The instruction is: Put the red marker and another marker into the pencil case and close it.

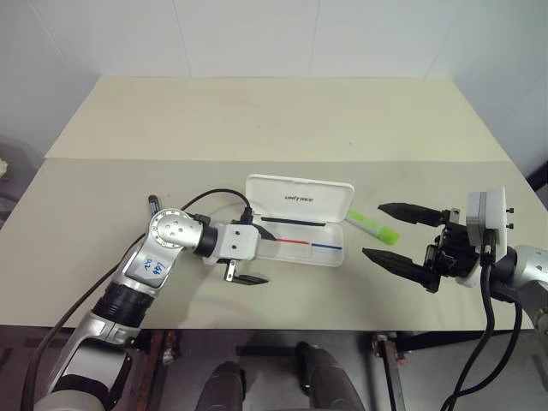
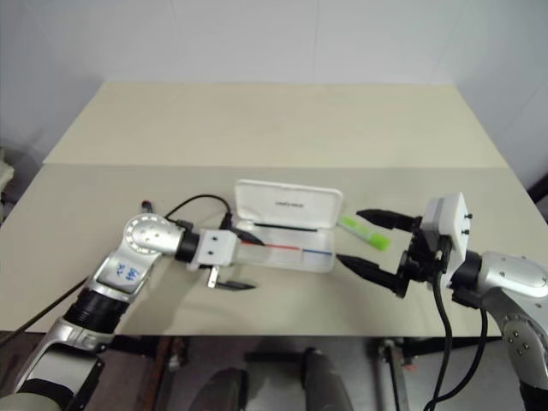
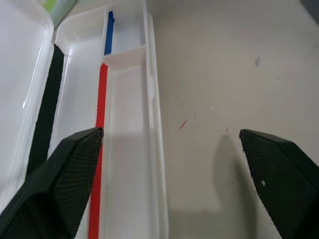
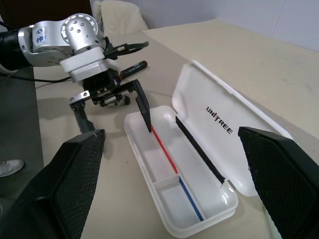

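The white pencil case (image 1: 300, 199) lies open mid-table, lid raised at the back, its tray (image 4: 149, 149) empty with a red and blue stripe inside. My left gripper (image 1: 255, 255) is open at the case's left end, one finger over the tray and the other over the table in front. The red marker (image 4: 130, 67) lies on the table behind my left arm, mostly hidden in the head views. A light green marker (image 1: 373, 227) rests just right of the case. My right gripper (image 1: 384, 233) is open, its tips just right of the green marker, one on each side of it.
A black cable (image 1: 214, 195) loops from my left wrist over the table by the case's left end. A seam (image 1: 274, 160) splits the beige table into a far and a near panel. The front edge (image 1: 282, 327) runs close below both grippers.
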Controlling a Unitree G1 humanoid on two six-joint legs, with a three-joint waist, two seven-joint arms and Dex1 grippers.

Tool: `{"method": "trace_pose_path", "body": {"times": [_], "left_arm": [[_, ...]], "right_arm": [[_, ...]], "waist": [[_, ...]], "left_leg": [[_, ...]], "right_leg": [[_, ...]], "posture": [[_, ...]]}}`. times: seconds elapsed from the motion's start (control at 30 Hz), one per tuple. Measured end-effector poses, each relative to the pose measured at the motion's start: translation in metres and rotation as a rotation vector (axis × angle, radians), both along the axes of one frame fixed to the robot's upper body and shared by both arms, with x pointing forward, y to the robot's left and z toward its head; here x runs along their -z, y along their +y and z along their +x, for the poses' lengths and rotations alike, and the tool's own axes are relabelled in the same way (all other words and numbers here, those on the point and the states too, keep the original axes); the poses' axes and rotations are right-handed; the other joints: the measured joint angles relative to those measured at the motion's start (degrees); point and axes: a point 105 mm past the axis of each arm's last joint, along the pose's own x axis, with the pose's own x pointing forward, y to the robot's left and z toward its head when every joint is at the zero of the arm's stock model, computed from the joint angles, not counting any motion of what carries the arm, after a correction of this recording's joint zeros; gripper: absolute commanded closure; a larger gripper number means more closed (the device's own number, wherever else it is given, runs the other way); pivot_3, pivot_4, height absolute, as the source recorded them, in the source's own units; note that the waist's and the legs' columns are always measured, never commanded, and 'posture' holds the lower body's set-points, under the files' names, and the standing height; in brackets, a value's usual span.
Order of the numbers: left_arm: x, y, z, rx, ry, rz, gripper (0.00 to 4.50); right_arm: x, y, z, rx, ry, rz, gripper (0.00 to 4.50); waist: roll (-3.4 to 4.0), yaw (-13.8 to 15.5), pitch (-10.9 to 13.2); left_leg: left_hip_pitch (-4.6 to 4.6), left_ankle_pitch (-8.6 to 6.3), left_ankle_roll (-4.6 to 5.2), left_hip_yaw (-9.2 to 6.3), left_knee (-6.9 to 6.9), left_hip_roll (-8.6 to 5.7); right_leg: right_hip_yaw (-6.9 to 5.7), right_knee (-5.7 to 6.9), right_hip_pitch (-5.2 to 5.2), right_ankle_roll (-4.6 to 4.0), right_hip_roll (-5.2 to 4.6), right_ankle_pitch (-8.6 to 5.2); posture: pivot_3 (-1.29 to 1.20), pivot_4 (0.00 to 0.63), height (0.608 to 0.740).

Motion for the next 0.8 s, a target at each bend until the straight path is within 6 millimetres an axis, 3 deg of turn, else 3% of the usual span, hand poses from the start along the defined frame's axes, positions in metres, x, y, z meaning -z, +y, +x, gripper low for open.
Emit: {"method": "trace_pose_path", "body": {"times": [0.47,0.63,0.8], "left_arm": [[-0.016,-0.007,-0.026,-0.03,0.039,-0.073,0.02],[-0.04,-0.01,-0.031,-0.111,0.038,-0.175,0.02],[-0.081,-0.019,-0.037,-0.199,0.058,-0.424,0.02]], "right_arm": [[-0.001,0.004,0.001,-0.033,0.004,-0.002,0.0],[-0.004,0.009,0.0,-0.073,0.016,0.006,0.0],[0.001,0.016,0.001,-0.105,0.03,-0.016,0.0]], "waist": [[-0.04,-0.3,0.0],[-0.08,-0.3,0.0],[-0.19,-0.3,0.1]], "left_leg": [[0.06,-0.15,0.26,0.45,0.0,0.04],[0.06,-0.17,0.29,0.46,0.01,0.04],[0.05,-0.18,0.29,0.46,0.05,0.05]], "right_leg": [[0.4,-0.22,-0.02,0.21,0.11,0.04],[0.44,-0.23,-0.01,0.25,0.12,0.05],[0.45,-0.25,-0.01,0.33,0.14,0.08]], "posture": [[0.0,0.15,0.74],[0.0,0.15,0.74],[0.0,0.15,0.74]]}}
